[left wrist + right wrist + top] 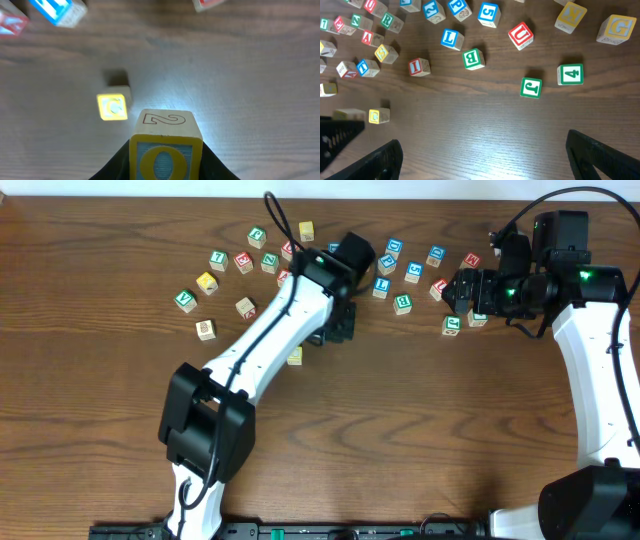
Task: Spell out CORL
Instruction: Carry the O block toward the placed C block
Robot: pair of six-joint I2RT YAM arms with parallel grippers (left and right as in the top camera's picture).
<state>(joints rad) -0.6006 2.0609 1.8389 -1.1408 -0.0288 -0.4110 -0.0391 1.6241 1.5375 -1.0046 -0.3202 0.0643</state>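
My left gripper [166,157] is shut on the O cube [166,150], which has a yellow O on a blue face and a red 2 on its upper side. Just beyond it and to its left, the yellow C cube [114,106] lies alone on the wood. From overhead the left gripper [335,323] hangs at the table's middle, with the C cube [294,356] close by. My right gripper [485,155] stands open over bare wood, nothing between its fingers [385,160]. The blue L cube [451,39] and green R cube [388,20] lie among the scattered cubes.
Several other letter and number cubes are strewn along the far half of the table, among them a green B [473,58], green J [531,87], green 4 [570,74] and red U [521,35]. The right gripper [462,290] hovers beside that cluster.
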